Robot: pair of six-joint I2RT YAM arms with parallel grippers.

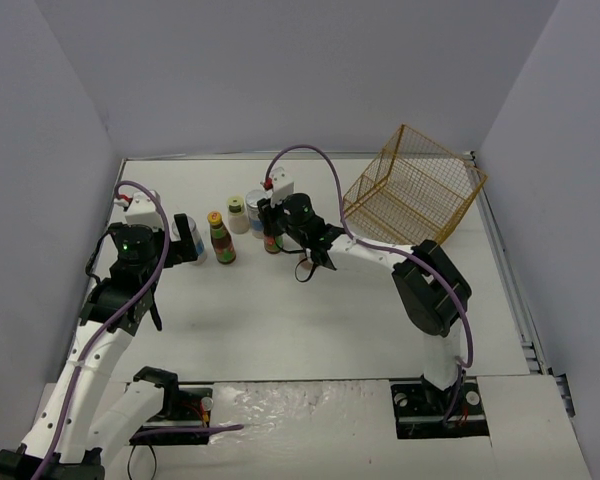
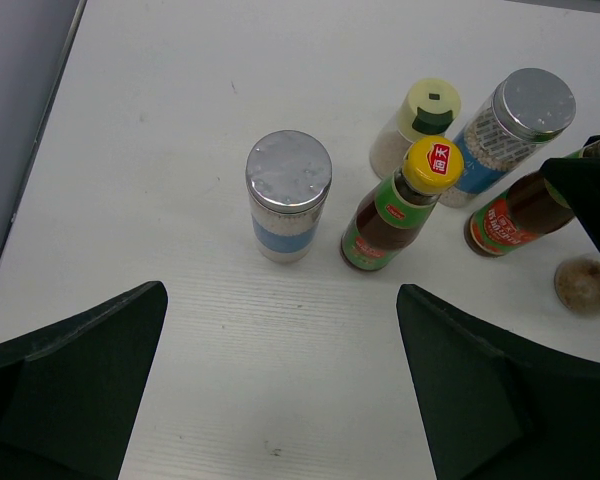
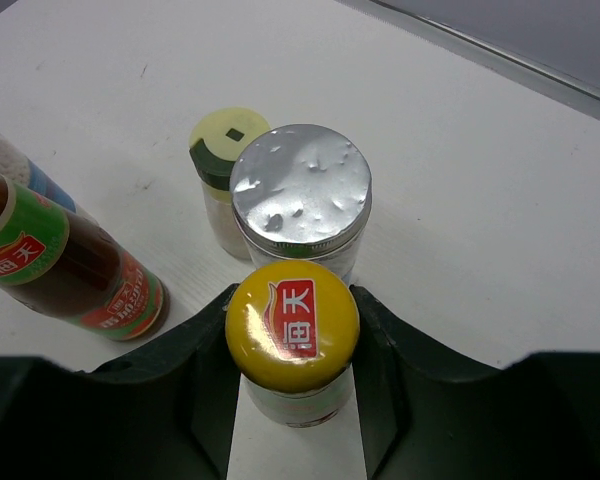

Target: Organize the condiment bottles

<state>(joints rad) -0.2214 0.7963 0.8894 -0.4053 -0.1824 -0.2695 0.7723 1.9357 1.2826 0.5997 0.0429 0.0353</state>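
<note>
Several condiment bottles stand in a cluster at the back left. A silver-lidded, blue-labelled jar [image 2: 288, 195] stands alone on the left, just ahead of my left gripper [image 2: 280, 400], which is open and empty. To its right stand a yellow-capped sauce bottle [image 2: 398, 208], the green-lidded shaker [image 2: 420, 125] and a second silver-lidded jar [image 2: 510, 128]. My right gripper [image 3: 292, 300] is shut on the other yellow-capped sauce bottle [image 3: 292, 330], directly in front of that second jar [image 3: 300, 195]. The pink-lidded shaker is not clearly in view.
The yellow wire basket [image 1: 415, 195] sits tilted at the back right. A small round brownish thing [image 2: 585, 285] lies on the table by the right gripper; I cannot tell what it is. The left wall runs close to the left arm [image 1: 130, 270].
</note>
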